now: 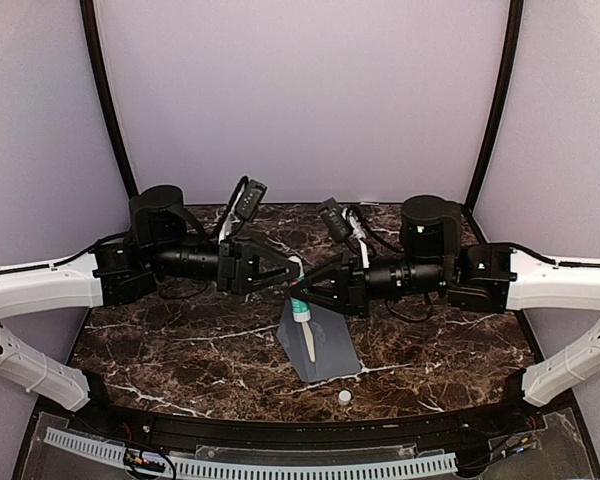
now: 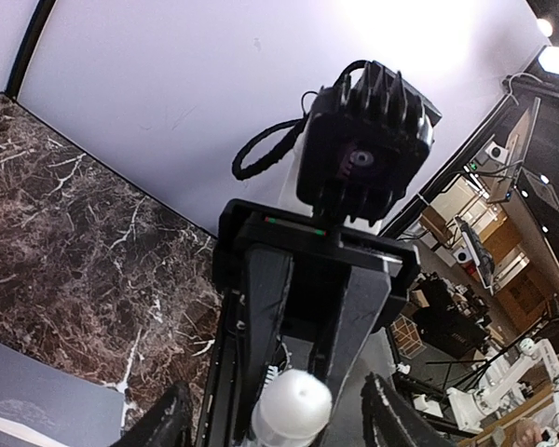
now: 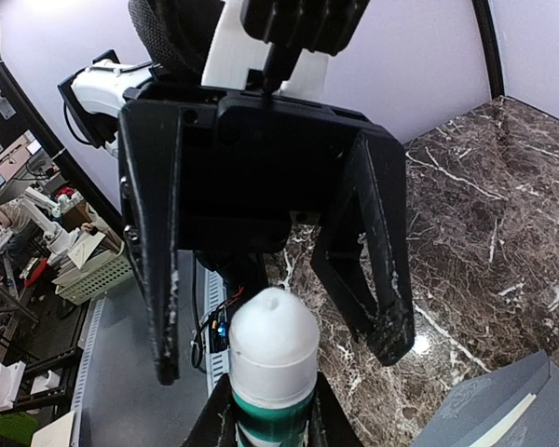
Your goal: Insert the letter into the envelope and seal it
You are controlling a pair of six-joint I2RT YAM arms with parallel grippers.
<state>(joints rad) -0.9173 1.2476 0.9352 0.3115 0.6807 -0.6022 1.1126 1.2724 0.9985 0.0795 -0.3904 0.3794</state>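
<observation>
1. facing each other above the middle of the table (image 1: 180,350), the two claws meet tip to tip. the right gripper (image 1: 312,290) is clamped on a glue stick (image 1: 299,305), whose white end points at the left gripper (image 1: 292,276).
2. the left claw stands wide, one finger on each side of that white tip, and appears not to be touching it.
3. the envelope (image 1: 330,350) lies flat just below and nearer than the claws. in the top view its long axis runs from far-left to near-right.
4. the letter (image 1: 307,343) shows only as a cream strip along the envelope's left part. it is probably tucked in. i cannot tell how the flap lies.
5. the coming move probably depends on the left gripper closing on the stick's white end. the right arm carries the stick.
6. count: one envelope, one letter, one glue stick, one small white cap (image 1: 345,397) alone near the front edge, and two arms.
</observation>
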